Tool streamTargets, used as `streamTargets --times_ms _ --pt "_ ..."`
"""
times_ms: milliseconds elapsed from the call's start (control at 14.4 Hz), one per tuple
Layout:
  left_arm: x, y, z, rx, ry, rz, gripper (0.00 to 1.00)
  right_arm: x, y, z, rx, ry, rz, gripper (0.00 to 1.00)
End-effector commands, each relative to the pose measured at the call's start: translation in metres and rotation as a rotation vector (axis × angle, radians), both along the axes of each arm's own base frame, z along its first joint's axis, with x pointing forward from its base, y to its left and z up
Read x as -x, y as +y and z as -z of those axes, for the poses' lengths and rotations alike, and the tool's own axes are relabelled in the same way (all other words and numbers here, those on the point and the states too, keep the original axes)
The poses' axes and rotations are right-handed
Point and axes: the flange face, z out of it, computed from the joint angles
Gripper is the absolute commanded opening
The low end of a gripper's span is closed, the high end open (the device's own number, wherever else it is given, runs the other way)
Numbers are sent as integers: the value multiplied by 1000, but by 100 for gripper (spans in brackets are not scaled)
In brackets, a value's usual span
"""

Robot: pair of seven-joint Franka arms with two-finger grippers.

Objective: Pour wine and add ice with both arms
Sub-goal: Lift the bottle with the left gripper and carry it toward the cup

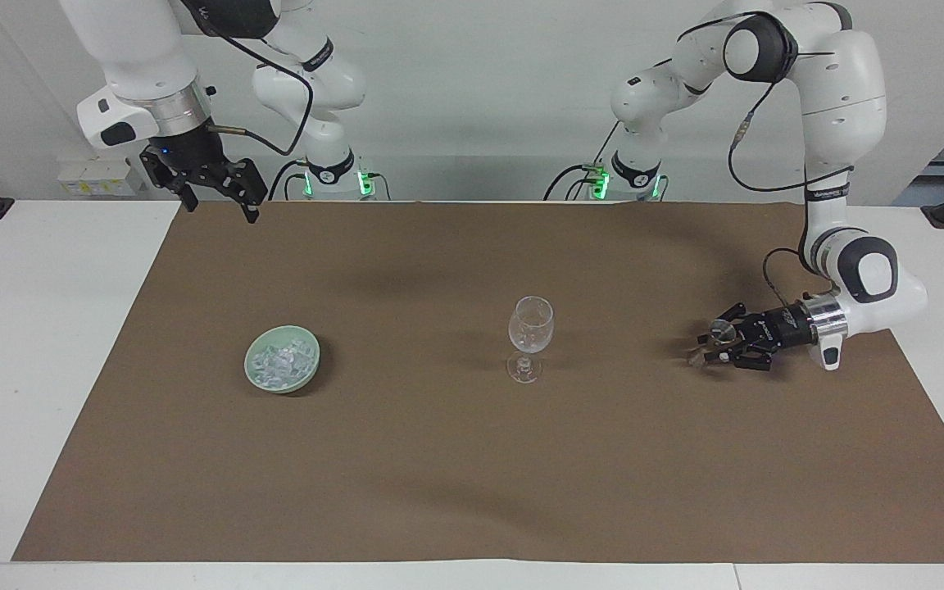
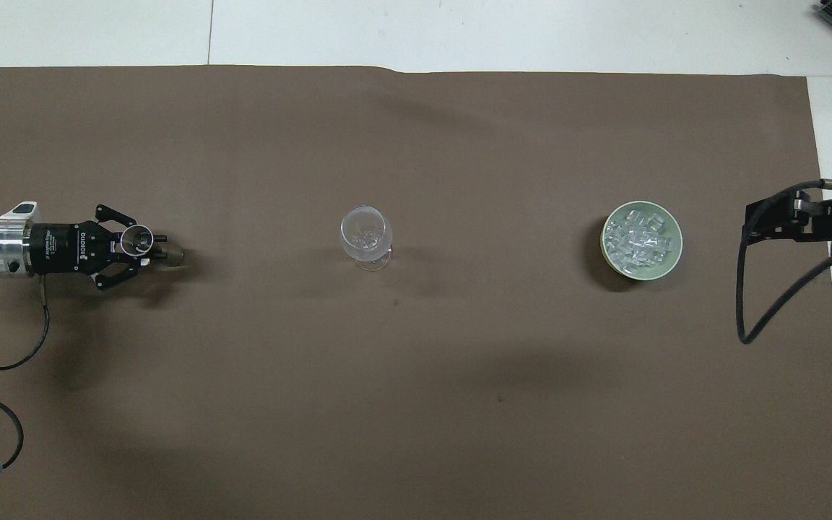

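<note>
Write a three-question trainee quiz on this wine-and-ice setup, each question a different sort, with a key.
1. True or false: the left gripper is shut on the small glass vessel.
2. What holds the ice? A. the wine glass B. the pale green bowl C. the brown mat
3. Fill in: the right gripper hangs ____ above the table's edge, at the right arm's end.

Key: 1 true; 2 B; 3 open.
</note>
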Motion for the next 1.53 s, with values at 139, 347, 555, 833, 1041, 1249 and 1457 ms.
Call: streamTargets --times_ms 139,347,555,833,1041,1249,1457 --pt "4 -2 0 0 -11 -19 0 -2 -4 -1 -30 -1 -28 100" --pt "4 1 0 3 -10 -21 0 -2 -7 -2 -30 -3 -23 100" --pt "3 3 -9 45 0 -25 0 -2 -7 -2 -29 -3 -23 100" --pt "-6 6 -33 25 42 -57 0 -1 -7 -1 -29 -3 -22 100" --pt "-12 -7 -64 -12 37 -55 0 -1 -7 -1 -29 -3 -22 100" --pt "-19 -32 -99 -97 55 -50 0 -1 -7 -1 -29 -3 -22 100" --pt "-21 -55 -127 -122 77 -54 0 -2 -7 0 -29 -1 -22 100"
